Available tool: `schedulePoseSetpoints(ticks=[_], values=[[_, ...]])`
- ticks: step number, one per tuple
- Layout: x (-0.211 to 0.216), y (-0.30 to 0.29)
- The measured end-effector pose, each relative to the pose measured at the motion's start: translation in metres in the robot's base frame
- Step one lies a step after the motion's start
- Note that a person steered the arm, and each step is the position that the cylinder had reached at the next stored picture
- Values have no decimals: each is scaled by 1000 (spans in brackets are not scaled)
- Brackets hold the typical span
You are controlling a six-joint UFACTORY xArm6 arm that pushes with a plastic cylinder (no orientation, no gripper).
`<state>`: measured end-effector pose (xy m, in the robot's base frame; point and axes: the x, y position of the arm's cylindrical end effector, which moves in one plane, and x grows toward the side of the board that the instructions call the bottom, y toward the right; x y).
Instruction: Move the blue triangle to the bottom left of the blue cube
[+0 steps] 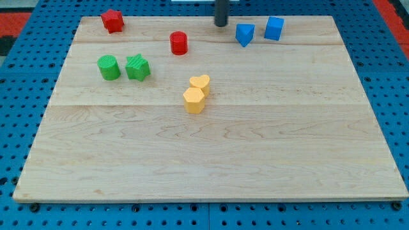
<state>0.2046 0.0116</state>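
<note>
The blue triangle (pixel 244 34) lies near the view's top, just left of the blue cube (pixel 274 28), with a small gap between them. My tip (pixel 221 23) stands at the top edge of the board, a little to the left of and slightly above the blue triangle, not touching it.
A red star (pixel 112 20) sits at the top left and a red cylinder (pixel 179 43) left of my tip. A green cylinder (pixel 108 67) and green star (pixel 137 67) stand side by side. A yellow heart (pixel 200 84) touches a yellow hexagon (pixel 193 100) mid-board. The wooden board (pixel 211 160) lies on blue pegboard.
</note>
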Motion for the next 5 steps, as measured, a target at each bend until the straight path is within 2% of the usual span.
schedulePoseSetpoints(ticks=[2,3,4,5], values=[[51,42],[55,73],[55,35],[20,-44]])
